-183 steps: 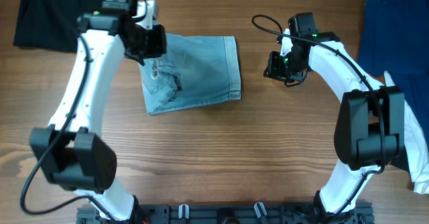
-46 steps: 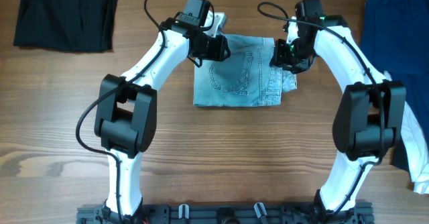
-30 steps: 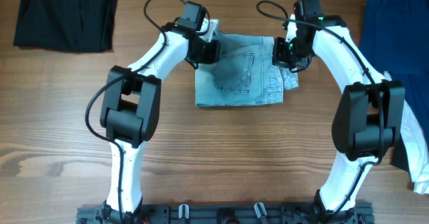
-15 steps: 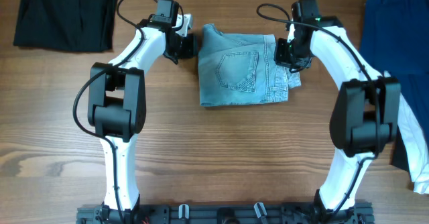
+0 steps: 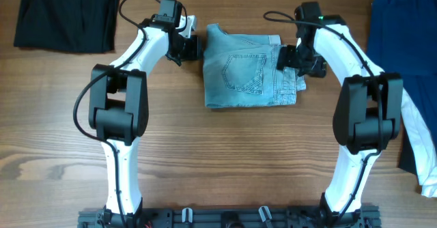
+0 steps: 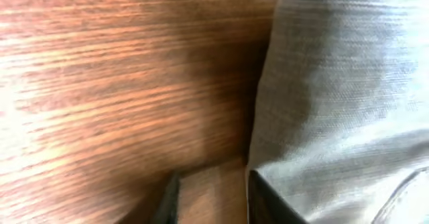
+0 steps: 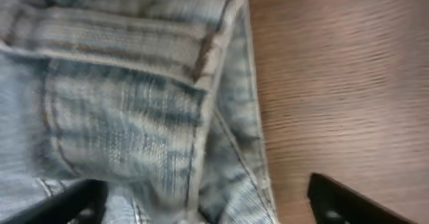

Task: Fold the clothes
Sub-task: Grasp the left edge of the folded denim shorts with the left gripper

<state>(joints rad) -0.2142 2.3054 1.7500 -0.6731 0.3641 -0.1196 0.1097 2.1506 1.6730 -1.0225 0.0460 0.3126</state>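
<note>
The clothes, pale blue denim shorts [image 5: 247, 67], lie folded into a rough square at the table's far middle, a stitched back pocket facing up. My left gripper [image 5: 193, 48] sits just off their left edge. In the left wrist view its jaws [image 6: 211, 192] stand partly open over bare wood, with the denim [image 6: 342, 83] against the right finger. My right gripper [image 5: 291, 59] hovers over the shorts' right edge. Its jaws [image 7: 208, 198] are wide open above the layered waistband and hem [image 7: 167, 70], holding nothing.
A black garment [image 5: 65, 16] lies at the far left corner. A navy garment [image 5: 403, 30] covers the far right, with a white one [image 5: 427, 153] below it along the right edge. Bare wood fills the near half of the table.
Both grippers have let go of the shorts. The right jaws have swung wide open, the left jaws have parted. The left arm moved left, off the cloth.
</note>
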